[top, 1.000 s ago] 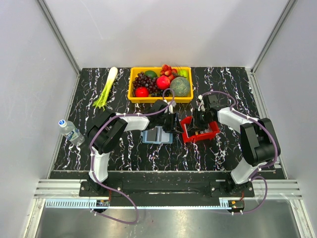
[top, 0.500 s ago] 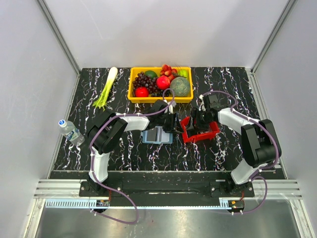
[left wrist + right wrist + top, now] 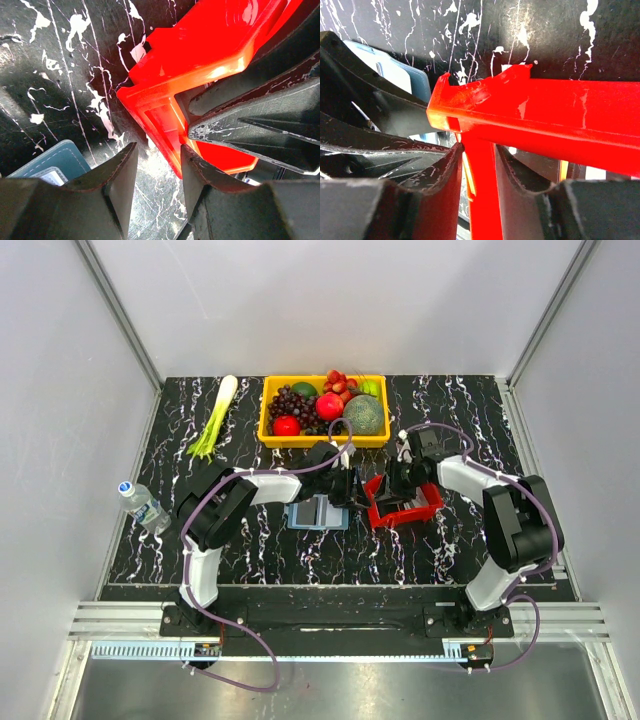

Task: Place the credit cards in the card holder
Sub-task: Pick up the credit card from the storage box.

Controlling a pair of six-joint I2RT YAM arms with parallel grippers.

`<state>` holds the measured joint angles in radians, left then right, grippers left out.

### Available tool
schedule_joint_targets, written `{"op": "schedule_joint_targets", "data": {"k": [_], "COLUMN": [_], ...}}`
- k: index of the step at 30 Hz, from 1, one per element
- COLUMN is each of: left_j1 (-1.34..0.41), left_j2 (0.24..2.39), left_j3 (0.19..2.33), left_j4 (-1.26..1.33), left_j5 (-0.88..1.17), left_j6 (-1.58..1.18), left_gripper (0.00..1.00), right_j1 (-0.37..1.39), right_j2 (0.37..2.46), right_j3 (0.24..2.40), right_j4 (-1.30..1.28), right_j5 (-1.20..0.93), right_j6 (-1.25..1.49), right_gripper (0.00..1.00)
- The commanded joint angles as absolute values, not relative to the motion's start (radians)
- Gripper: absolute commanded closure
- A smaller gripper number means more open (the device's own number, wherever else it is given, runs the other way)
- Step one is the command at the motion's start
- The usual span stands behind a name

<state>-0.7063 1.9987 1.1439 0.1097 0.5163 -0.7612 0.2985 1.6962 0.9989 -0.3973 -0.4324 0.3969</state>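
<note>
Red tray [image 3: 403,508] on black marbled table [image 3: 250,550], right gripper [image 3: 477,165] jaws part open around its wall, left gripper [image 3: 157,172] jaws straddling its corner, grip uncertain, blue card holder [image 3: 318,512] open just left.

Credit cards in the red tray [image 3: 403,508] hidden beneath both arms; card holder [image 3: 318,513] partly covered.

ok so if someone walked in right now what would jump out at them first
Probably the red tray at mid-table, where both grippers meet: the right gripper is part open around the tray's wall, the left gripper straddles its corner rim. Next, the yellow fruit basket at the back, and the open blue card holder lying just left of the tray.
</note>
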Motion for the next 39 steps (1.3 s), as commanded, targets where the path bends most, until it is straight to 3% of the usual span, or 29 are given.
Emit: {"op": "schedule_joint_targets", "data": {"k": [1,3,5,10,17,23,28,39], "left_j1": [-0.710,-0.712,-0.710,-0.712,-0.712,-0.710,-0.712,-0.710], "left_j2": [2.008,2.006,2.003,2.002,2.000,2.005,2.010,2.010], "left_j3": [1.161,1.157,1.152,1.146,1.143,1.135,1.143,1.147], "left_j4": [0.173,0.176,0.178,0.183,0.189,0.196,0.195,0.186], "left_j5": [0.532,0.532,0.531,0.529,0.531,0.534,0.540,0.538], "left_j6": [-0.770,-0.772,-0.772,-0.773,-0.773,-0.776,-0.778,-0.772], "left_gripper": [0.57,0.57,0.57,0.57,0.57,0.57,0.57,0.57], "right_j1": [0.310,0.310,0.310,0.304,0.304,0.304,0.304,0.304], "right_j2": [1.642,1.611,1.560,1.523,1.655,1.747,1.746,1.594], "right_j3": [0.946,0.963,0.959,0.994,0.991,0.988,0.945,0.922], "right_j4": [-0.327,-0.343,-0.356,-0.465,-0.463,-0.407,-0.309,-0.278], "right_j5": [-0.475,-0.456,-0.361,-0.120,-0.120,-0.282,-0.475,-0.475], "right_j6": [0.437,0.449,0.454,0.381,0.371,0.396,0.433,0.443], "right_gripper": [0.66,0.65,0.50,0.46,0.43,0.42,0.55,0.87]}}
